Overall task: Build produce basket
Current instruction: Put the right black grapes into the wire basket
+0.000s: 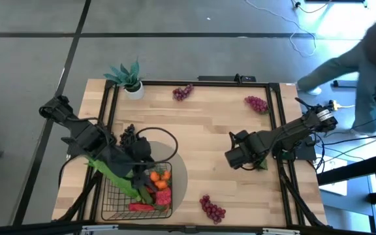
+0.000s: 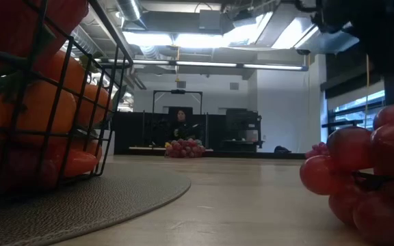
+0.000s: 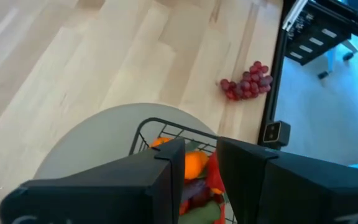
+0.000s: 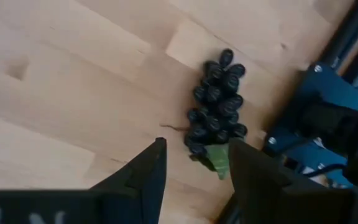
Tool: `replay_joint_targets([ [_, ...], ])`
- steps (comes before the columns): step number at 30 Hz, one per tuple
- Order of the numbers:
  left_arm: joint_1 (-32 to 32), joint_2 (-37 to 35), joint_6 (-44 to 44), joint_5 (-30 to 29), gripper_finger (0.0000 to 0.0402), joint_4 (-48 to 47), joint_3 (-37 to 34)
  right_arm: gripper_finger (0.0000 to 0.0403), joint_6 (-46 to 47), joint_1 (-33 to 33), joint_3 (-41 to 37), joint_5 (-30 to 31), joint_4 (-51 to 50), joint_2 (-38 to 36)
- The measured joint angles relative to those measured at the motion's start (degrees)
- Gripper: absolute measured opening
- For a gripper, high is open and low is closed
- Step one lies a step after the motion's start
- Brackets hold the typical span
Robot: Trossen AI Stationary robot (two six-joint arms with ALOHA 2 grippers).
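Observation:
The dark wire basket [image 1: 111,203] stands on a grey round mat at the table's near left and holds orange, red and green produce [image 1: 156,186]. My left gripper [image 1: 141,175] hangs open over the basket; in the left wrist view its fingers [image 3: 201,165] frame the basket rim [image 3: 160,122] and an orange piece [image 3: 194,163] below. My right gripper [image 1: 235,158] is open right of centre. Its wrist view [image 4: 194,158] shows a dark grape bunch [image 4: 216,106] lying on the wood, with its green leaf [image 4: 216,158] between the fingertips. They do not touch it.
Red grape bunches lie at the far middle [image 1: 183,92], far right [image 1: 256,102] and near edge [image 1: 212,208]. A second dark bunch [image 1: 129,136] sits beside the left arm. A potted plant [image 1: 130,79] stands at the far left. A person [image 1: 364,59] stands beyond the right edge.

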Motion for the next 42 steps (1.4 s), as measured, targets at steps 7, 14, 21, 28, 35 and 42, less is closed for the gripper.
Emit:
replay_joint_targets([
  [7, 1.5, 0.0, 0.0, 0.0, 0.0082, 0.2, 0.0, 0.0156, -1.0, -1.4, -11.1, -9.2, 0.8, 0.0],
  [14, 1.8, 0.0, 0.0, 0.0, 0.0082, 0.2, 0.0, 0.0156, -8.4, -3.2, -20.9, -10.5, 9.7, 0.0],
  [21, 1.9, 0.0, -0.2, 0.0, 0.0082, 0.2, 0.0, 0.0156, -14.1, -5.3, -23.8, -8.6, 12.5, 0.0],
  [28, 1.9, 0.0, -0.2, 0.0, 0.0082, 0.2, 0.0, 0.0156, -20.4, -7.4, -23.8, -6.0, 17.8, 0.0],
  [35, 1.9, 0.0, -0.2, 0.0, 0.0082, 0.2, 0.0, 0.0149, -21.8, -9.4, -23.8, -5.7, 19.3, 0.0],
  [42, 1.9, 0.0, -0.2, 0.0, 0.0082, 0.2, 0.0, 0.0073, -24.6, -10.2, -23.8, -4.8, 19.6, 0.0],
])
